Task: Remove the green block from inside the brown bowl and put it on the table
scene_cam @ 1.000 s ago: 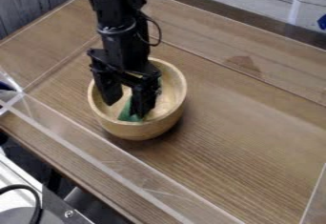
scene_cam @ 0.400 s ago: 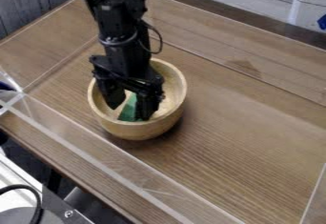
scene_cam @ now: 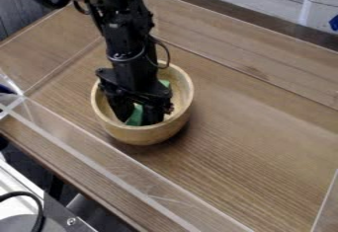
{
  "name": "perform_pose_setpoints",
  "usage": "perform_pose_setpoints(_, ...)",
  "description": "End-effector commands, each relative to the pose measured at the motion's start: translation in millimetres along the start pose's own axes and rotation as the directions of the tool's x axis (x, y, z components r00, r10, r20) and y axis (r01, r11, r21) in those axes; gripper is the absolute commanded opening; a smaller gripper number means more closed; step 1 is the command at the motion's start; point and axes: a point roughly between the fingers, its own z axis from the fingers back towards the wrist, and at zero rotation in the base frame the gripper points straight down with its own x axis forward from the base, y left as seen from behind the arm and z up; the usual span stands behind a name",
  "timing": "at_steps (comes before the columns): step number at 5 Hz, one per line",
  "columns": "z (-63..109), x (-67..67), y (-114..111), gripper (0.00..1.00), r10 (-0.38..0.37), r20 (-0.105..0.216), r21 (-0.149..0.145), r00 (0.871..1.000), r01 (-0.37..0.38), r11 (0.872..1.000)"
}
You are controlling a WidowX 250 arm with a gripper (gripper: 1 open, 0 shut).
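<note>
The gripper (scene_cam: 140, 106) points straight down into the bowl (scene_cam: 176, 117), left of centre in the frame, because the block (scene_cam: 133, 116) lies inside and can only be reached from above. Its fingers straddle the block, narrowed towards it; whether they grip yet I cannot tell (the arm hides the contact). The table (scene_cam: 251, 98) around is where it should go. Count: one block, one bowl, one gripper.

The black arm reaches down, its tool (scene_cam: 137, 111) pointing straight down.
</note>
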Motion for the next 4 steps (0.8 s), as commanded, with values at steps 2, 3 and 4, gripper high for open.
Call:
perform_pose_setpoints(2, 23.4, 5.8, -3.4, 0.0, 0.032, 0.046, 0.013, 0.998, -0.033, 0.999)
perform_pose_setpoints(3, 29.3, 6.5, -4.0, 0.0, 0.053, 0.032, 0.023, 0.998, -0.053, 0.998)
perform_pose_setpoints(4, 34.6, 7.4, -4.7, 0.0, 0.072, 0.018, 0.033, 0.997, -0.073, 0.997)
